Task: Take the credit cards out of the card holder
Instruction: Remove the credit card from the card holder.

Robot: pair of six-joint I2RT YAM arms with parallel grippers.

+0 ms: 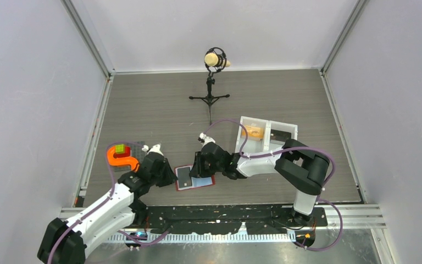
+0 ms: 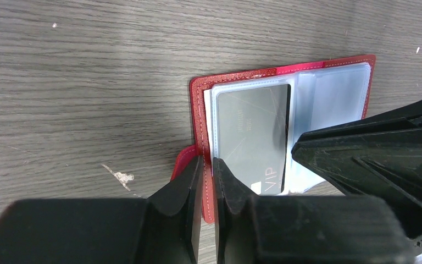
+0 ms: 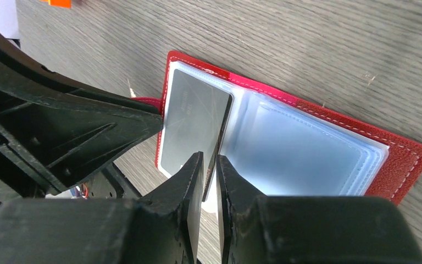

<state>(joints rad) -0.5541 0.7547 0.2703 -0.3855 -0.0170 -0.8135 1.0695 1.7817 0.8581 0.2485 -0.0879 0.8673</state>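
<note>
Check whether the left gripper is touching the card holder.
Touching. The left wrist view shows the left gripper still closing around the red cover edge of the card holder, with a gap visible between the fingers.

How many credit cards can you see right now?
1: a grey card in the left-arm-side sleeve of the open red holder. Others may be hidden in the sleeves.

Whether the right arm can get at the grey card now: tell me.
Likely yes: the card holder lies open, with the left pincer still closing on its edge, and the right pincer straddles the edge of the grey card.
</note>
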